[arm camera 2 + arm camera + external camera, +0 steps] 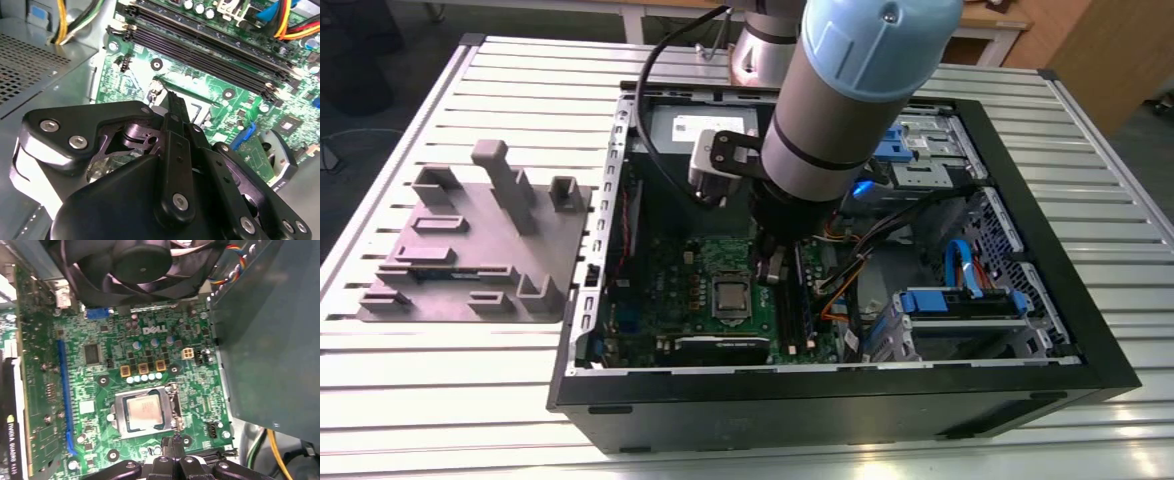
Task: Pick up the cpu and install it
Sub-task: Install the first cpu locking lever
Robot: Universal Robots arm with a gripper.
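fingers (172, 447) pressed together, holding nothing | hanging just beside cpu (144, 411) seated in socket (172, 412)

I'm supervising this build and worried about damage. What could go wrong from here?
The gripper, jaws shut, hangs just beside the cpu lying in its socket; a sideways slip could nudge the chip or scrape the motherboard. The orange cables near the arm might snag.

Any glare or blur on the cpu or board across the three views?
First wrist view: the small square silver-topped cpu sits in its socket with a soft pale sheen, not blown out, edges readable. Second wrist view: the black claw looms near and soft, the green motherboard is brightly lit with washed patches. Exterior view: the cpu is dim inside the shadowed case.
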